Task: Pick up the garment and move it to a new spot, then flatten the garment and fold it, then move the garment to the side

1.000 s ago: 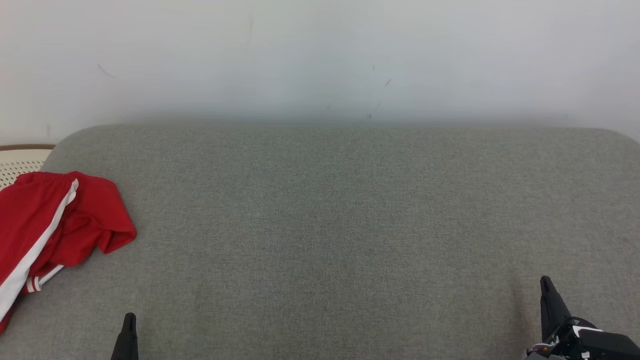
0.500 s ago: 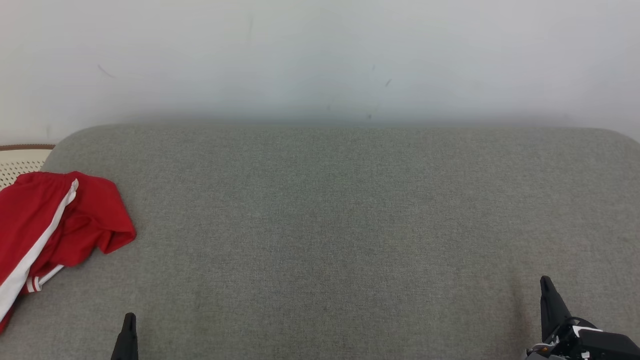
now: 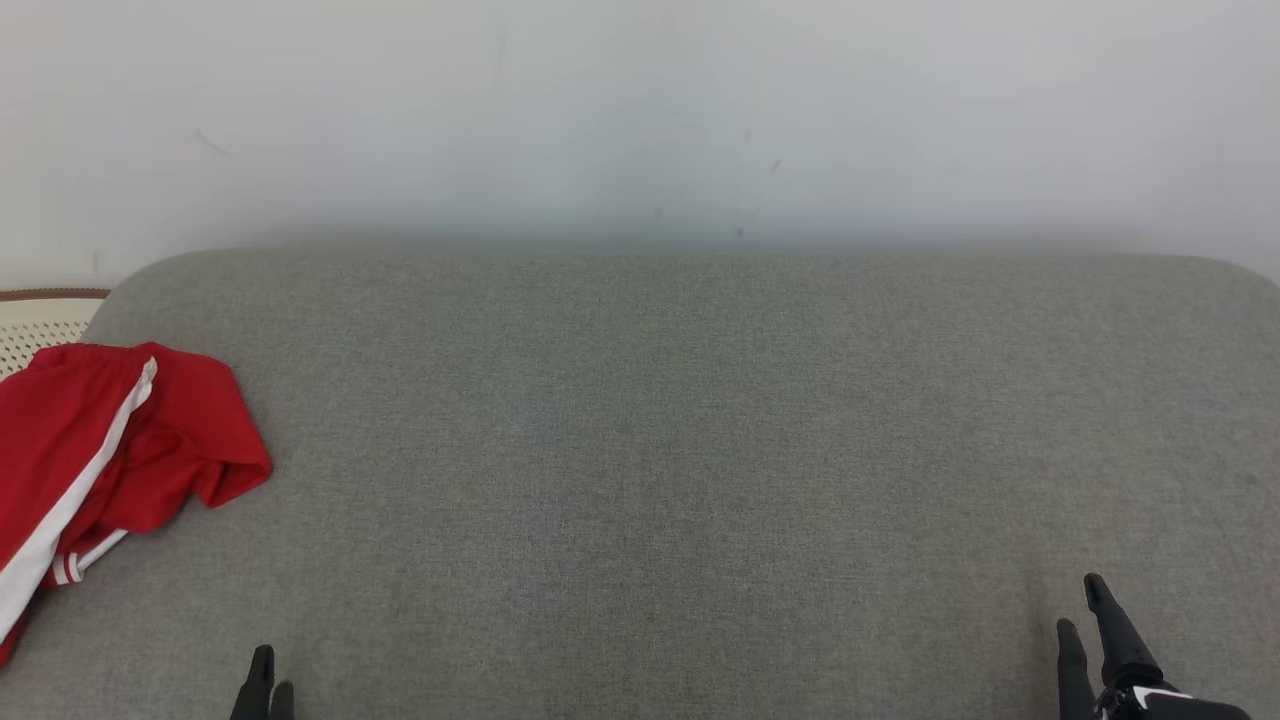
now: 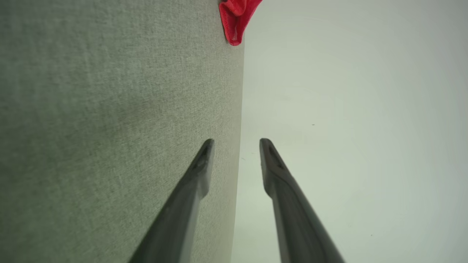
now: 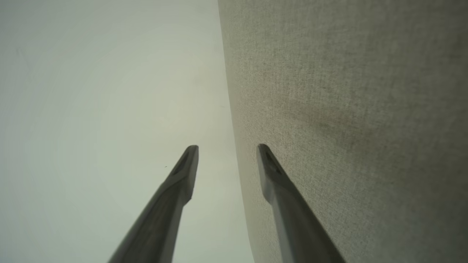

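Garment point(image 3: 110, 440): red, soft mesh-like cloth with 1 broad white stripe, left crumpled in loose folds at the left edge of the grey woven cushion point(image 3: 680, 420), not yet lifted. Left end effector point(image 3: 272, 670) and right end effector point(image 3: 1080, 600): tapered dark fingers parted, nothing held, set low at the near edge, judged ready for reaching.

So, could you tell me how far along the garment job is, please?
Nothing looks done: the red shorts lie crumpled, unfolded, at the left end of the grey cushion. Nothing is in hand; both arms' jaws stand open and empty, near the front edge. Picking up, moving, flattening, folding and setting aside all remain.
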### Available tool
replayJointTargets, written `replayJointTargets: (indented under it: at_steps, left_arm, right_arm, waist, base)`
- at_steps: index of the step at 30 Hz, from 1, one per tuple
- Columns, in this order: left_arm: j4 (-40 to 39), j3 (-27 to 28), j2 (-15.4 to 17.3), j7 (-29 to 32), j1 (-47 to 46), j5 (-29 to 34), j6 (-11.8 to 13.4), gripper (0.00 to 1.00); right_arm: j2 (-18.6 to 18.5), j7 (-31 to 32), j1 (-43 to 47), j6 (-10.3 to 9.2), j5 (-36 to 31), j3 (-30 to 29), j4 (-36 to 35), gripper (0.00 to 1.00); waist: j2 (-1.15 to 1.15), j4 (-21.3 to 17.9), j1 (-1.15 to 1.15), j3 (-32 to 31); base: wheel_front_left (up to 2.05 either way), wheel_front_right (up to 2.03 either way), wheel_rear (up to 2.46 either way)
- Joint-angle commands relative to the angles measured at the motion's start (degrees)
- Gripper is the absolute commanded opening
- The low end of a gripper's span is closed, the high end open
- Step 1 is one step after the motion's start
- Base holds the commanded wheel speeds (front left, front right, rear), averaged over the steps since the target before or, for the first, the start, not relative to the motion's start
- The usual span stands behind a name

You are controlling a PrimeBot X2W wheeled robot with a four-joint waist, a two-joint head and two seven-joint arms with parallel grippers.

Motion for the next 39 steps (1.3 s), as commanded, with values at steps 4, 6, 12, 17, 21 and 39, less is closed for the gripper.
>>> replayJointTargets:
  at_steps: [4, 6, 12, 17, 21, 39]
  left_arm:
    - [-0.49, -0.40, 0.15, -1.06, -0.32, 0.84, 0.00, 1.00]
    - [-0.66, -0.39, 0.18, -1.64, -0.34, 1.66, -0.01, 1.00]
    - [-1.22, -0.04, 0.25, -3.29, -0.45, 6.87, -0.01, 1.00]
    - [-1.70, 0.32, 0.30, -4.58, -0.57, 13.06, -0.02, 1.00]
    - [-2.28, 0.37, 0.35, -5.55, -0.55, 18.53, -0.02, 1.00]
    - [-4.39, -2.34, 0.53, -9.46, 0.14, 41.56, 3.44, 1.00]
  right_arm:
    - [-0.40, -0.77, -0.36, 0.00, -0.69, 0.66, -0.93, 1.00]
    - [-0.75, -1.51, -0.41, 0.00, -1.28, 1.26, -1.18, 1.00]
    - [-2.02, -3.44, -0.89, 0.00, -5.02, 2.93, -1.50, 1.00]
    - [-2.32, -4.80, -1.10, 0.01, -9.94, 3.44, -1.95, 1.00]
    - [-2.59, -5.82, -1.19, 0.01, -14.24, 3.98, -2.41, 1.00]
    - [-4.29, -9.93, -1.63, 0.01, -33.44, 8.76, -2.23, 1.00]
  waist:
    - [0.00, -0.01, 0.00, 0.06]
    - [0.00, -0.02, 0.00, 0.10]
    - [0.00, -0.11, 0.00, 0.19]
    - [0.00, -0.21, 0.00, 0.25]
    - [0.00, -0.30, 0.00, 0.29]
    - [0.00, -0.85, 0.00, 0.40]
  base:
    - [0.00, 0.00, 0.00]
    - [0.00, 0.00, 0.00]
    - [0.00, 0.00, 0.00]
    - [0.00, 0.00, 0.00]
    - [0.00, 0.00, 0.00]
    - [0.00, 0.00, 0.00]
